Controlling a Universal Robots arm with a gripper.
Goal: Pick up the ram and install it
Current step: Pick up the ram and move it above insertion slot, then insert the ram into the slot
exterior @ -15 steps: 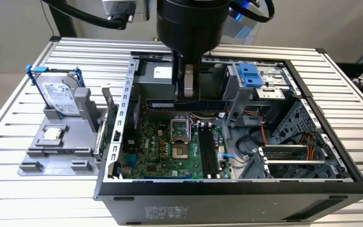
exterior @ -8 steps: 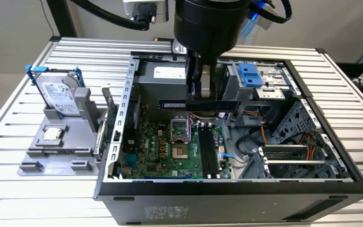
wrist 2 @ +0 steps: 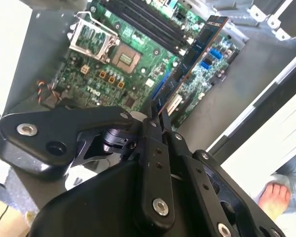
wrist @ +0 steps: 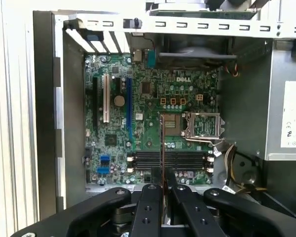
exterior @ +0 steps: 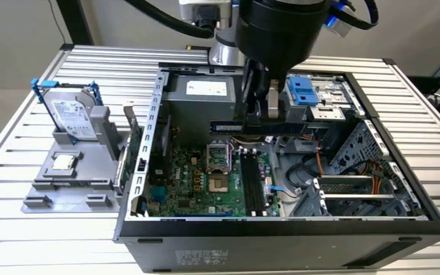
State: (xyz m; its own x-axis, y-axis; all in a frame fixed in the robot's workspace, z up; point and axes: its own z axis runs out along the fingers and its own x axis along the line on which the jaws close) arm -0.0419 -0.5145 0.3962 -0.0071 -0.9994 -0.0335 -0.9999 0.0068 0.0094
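- Near the desk (exterior: 14, 252) edge on the exterior view's left, a grey fixture (exterior: 67, 192) props the blue-framed hard drive (exterior: 75, 117) upright and carries a small square chip (exterior: 63, 162) lying flat. Both sit well apart from my arm, so nothing crowds it on that side.
- The open case (exterior: 281, 240) takes up the middle of the desk. Its walls fence in the motherboard (exterior: 197, 177), so I judge the only free way in is from above.
- The gripper (exterior: 262, 119) has its jaws pinching the ram (exterior: 226, 126) on edge, which leaves the contact edge free. The ram hangs above the board well away from the case's far wall, not seated.
- In the first wrist view the ram (wrist: 162, 143) crosses the memory slots (wrist: 170, 159) at right angles.
- Just beside the gripper, on the exterior view's right, stands the drive bay (exterior: 311, 94). I judge that the tightest margin.
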